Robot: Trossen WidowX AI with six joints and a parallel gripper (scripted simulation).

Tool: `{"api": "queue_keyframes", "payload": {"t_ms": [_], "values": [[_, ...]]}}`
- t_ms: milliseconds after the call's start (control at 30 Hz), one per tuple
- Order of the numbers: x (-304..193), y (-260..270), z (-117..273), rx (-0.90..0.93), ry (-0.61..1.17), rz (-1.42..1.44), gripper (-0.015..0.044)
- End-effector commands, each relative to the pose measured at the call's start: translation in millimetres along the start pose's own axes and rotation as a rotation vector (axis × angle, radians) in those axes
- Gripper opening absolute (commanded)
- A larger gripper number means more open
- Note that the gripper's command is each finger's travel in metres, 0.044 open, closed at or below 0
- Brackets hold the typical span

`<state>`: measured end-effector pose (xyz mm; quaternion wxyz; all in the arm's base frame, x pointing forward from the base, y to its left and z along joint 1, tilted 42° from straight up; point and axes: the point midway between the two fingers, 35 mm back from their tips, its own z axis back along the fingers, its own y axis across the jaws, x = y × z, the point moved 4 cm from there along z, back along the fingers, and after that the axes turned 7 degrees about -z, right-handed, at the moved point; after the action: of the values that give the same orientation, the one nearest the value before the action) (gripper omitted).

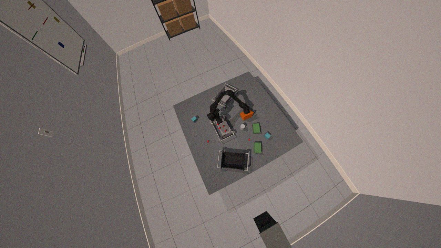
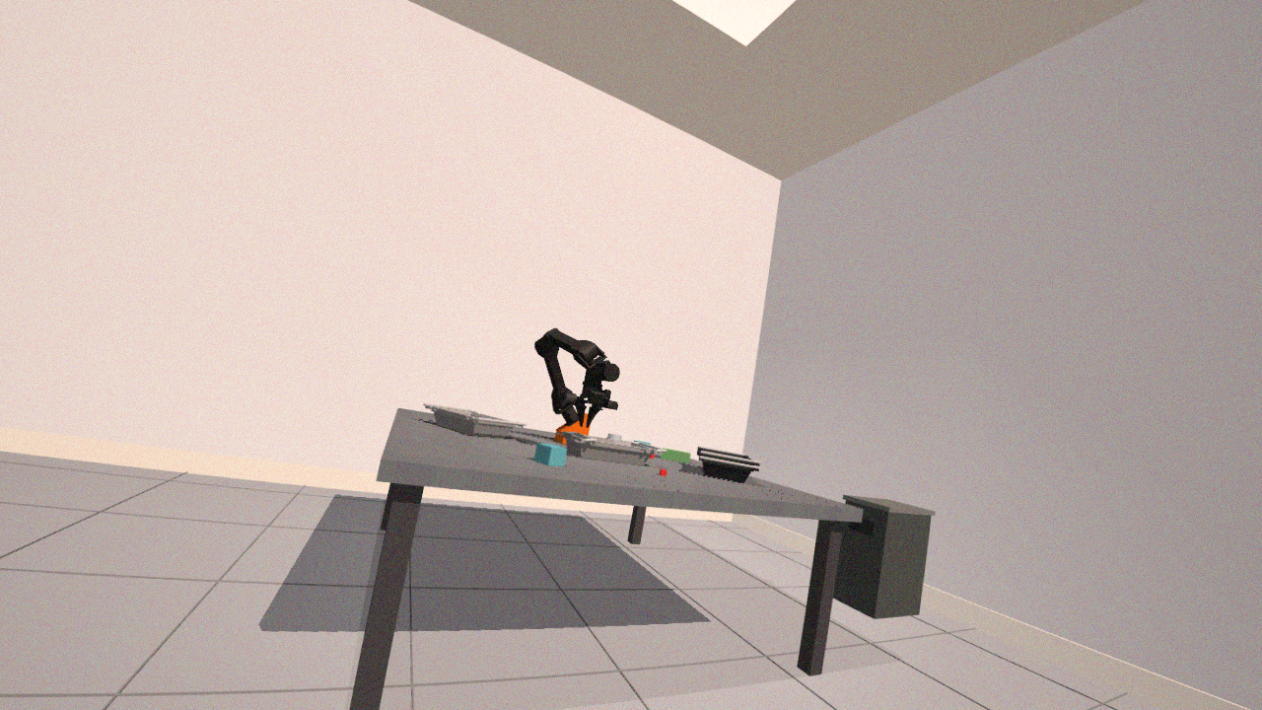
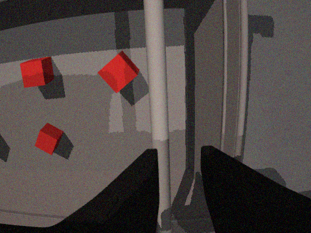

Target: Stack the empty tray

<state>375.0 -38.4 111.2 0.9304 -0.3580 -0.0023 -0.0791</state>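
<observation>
The loaded grey tray [image 1: 216,130] [image 2: 608,452] [image 3: 242,97] stands on the table with several red blocks [image 3: 118,72] inside. My gripper [image 3: 179,158] [image 2: 587,423] is over its arm-side end, its fingers a little apart. The wire bar [image 3: 155,65] of that end runs between the fingers, close to the left one with a gap to the right one; it is not clamped. This bar lies inward of the end wall, over the tray's inside. The opposite bar [image 1: 227,137] appears swung out. The empty grey tray [image 1: 231,89] [image 2: 471,423] lies at the back, partly hidden by my arm.
A black tray [image 1: 233,168] [image 2: 727,471] stands beyond the loaded tray. Two green blocks [image 1: 256,127] [image 1: 257,147], a white cylinder [image 1: 242,126], two teal cubes [image 1: 194,119] [image 1: 267,135] and two loose red blocks [image 1: 208,141] [image 1: 249,139] are on the table.
</observation>
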Motion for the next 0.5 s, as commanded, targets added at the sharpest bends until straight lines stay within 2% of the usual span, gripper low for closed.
{"api": "queue_keyframes", "payload": {"t_ms": [0, 167, 400, 433, 467], "values": [[0.2, 0.6, -0.7, 0.000, 0.000, 0.003, 0.0084], [1.4, 1.3, 11.5, 0.000, -0.002, 0.020, 0.0084], [-2.3, 1.7, 84.5, -0.008, -0.014, 0.119, 0.0084], [1.1, 0.1, 50.8, -0.008, -0.002, 0.076, 0.0084], [1.9, 4.4, 50.5, -0.007, -0.003, 0.074, 0.0084]]}}
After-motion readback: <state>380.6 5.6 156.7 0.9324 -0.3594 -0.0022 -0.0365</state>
